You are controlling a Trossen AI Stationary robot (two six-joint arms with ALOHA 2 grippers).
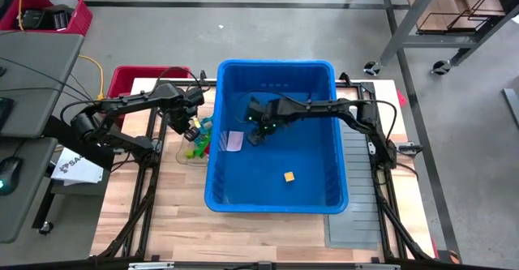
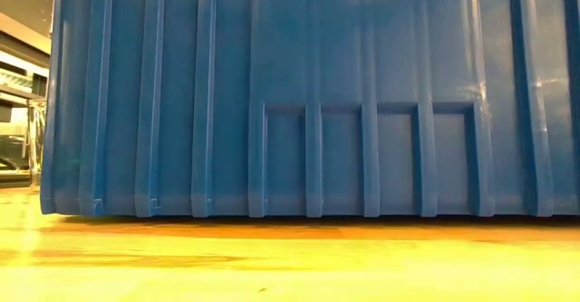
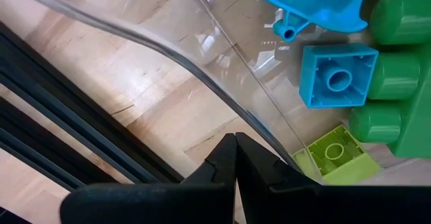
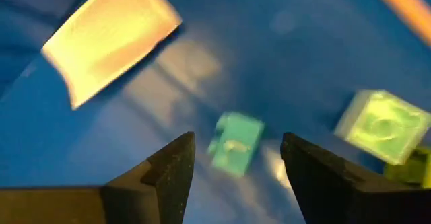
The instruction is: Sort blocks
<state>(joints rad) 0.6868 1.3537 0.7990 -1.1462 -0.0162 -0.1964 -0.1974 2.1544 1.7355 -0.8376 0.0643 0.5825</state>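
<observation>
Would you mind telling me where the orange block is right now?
In the high view, the orange block lies alone on the blue bin's floor, toward its near wall.

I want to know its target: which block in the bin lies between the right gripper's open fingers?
The small teal-green block, centred ahead of the right gripper; the lime-green block lies off to one side.

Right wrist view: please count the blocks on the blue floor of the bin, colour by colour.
Teal block: 1
Light green block: 1
Yellow-green block, cut off at the edge: 1
Total: 3
The orange streak in the corner is too blurred to count.
</observation>
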